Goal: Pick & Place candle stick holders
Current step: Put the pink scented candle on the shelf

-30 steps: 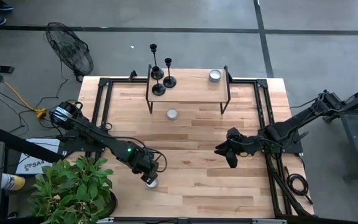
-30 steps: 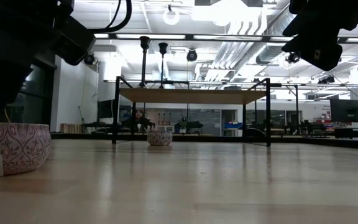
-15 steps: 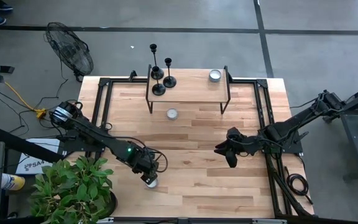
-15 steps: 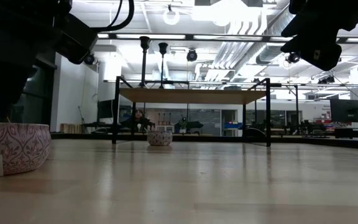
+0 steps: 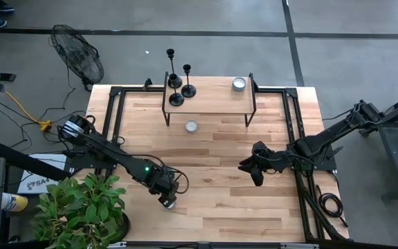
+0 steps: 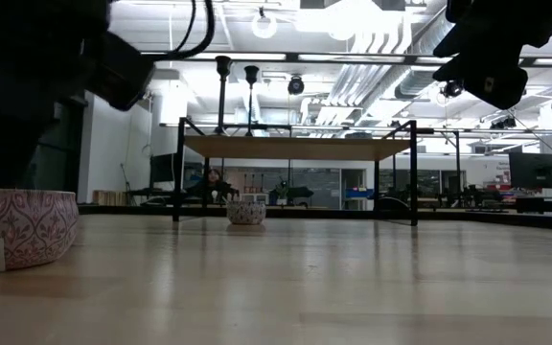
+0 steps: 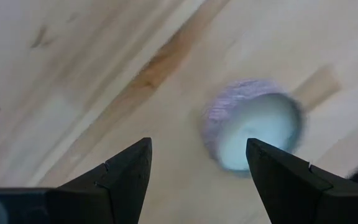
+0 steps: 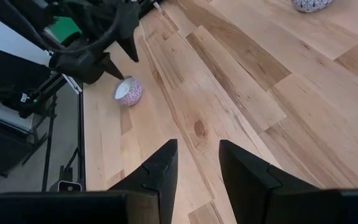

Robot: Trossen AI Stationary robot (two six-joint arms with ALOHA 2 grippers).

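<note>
On the wooden bench (image 5: 213,173) we see only blur where the small bowl (image 7: 253,132) lies under the left pincer (image 7: 197,165), wide and empty. Right pincer (image 8: 197,163) hangs narrow, empty. The candle stick holders (image 5: 177,86) stand on the shelf (image 5: 209,97).

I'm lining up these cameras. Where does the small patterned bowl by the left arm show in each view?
High view: patterned bowl near the front edge, under the left tool.
Low view: at the far left edge, large and close.
Left wrist view: beyond the open fingertips.
Right wrist view: far off, beside the left arm.
Shared landmark: the second bowl below the raised shelf.
</note>
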